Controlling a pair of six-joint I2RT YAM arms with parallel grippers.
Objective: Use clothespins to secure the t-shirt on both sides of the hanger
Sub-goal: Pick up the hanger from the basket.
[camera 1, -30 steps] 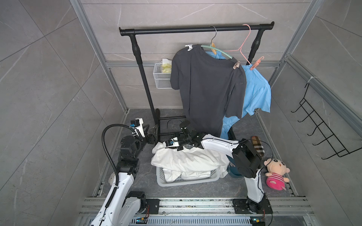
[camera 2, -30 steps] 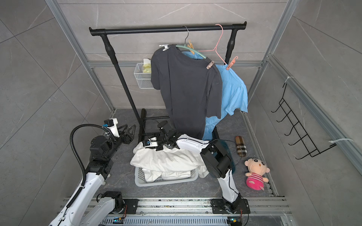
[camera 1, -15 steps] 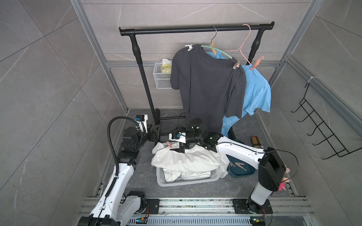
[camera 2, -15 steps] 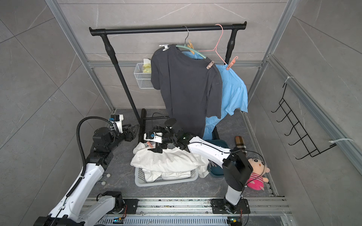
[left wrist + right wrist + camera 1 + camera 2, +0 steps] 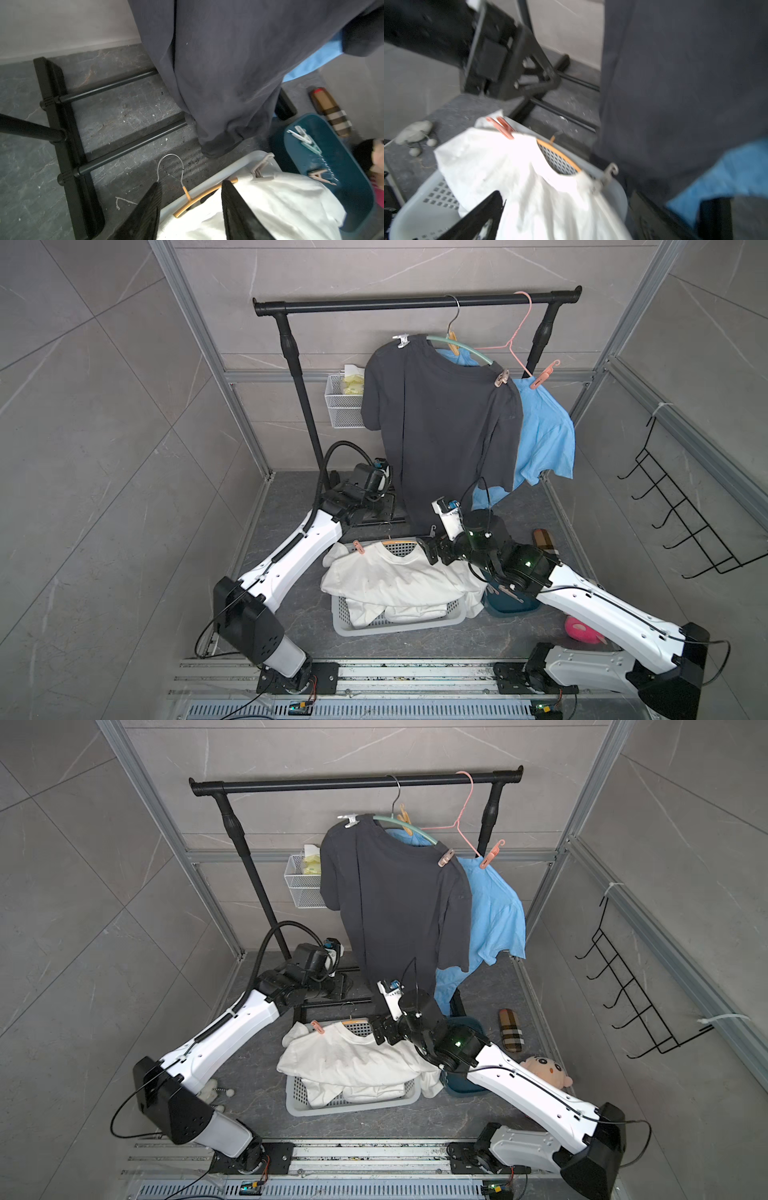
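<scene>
The left claw [image 5: 191,184] is seen low by the foot of the rack [image 5: 415,304]. Its jaws are set partly apart and nothing is gripped between them. Just past its tips, the hook of the hanger [image 5: 185,208] is seen sticking out beyond the rim of the basket [image 5: 374,624]. The hanger is laid in the basket, and the white shirt [image 5: 395,576] is draped on it. A pink pin [image 5: 358,547] is clipped to the shoulder nearer the left arm, and a grey pin [image 5: 262,166] is clipped to the other shoulder. The right claw [image 5: 430,552] is poised just beside that second shoulder with its jaws spread wide. Its wrist view is blurred, but nothing is seen clamped in them. Further right, loose pins [image 5: 303,137] are seen in the teal tub [image 5: 353,187]. Behind, a dark shirt [image 5: 440,427] and a blue shirt [image 5: 544,439] are hung from the rack.
</scene>
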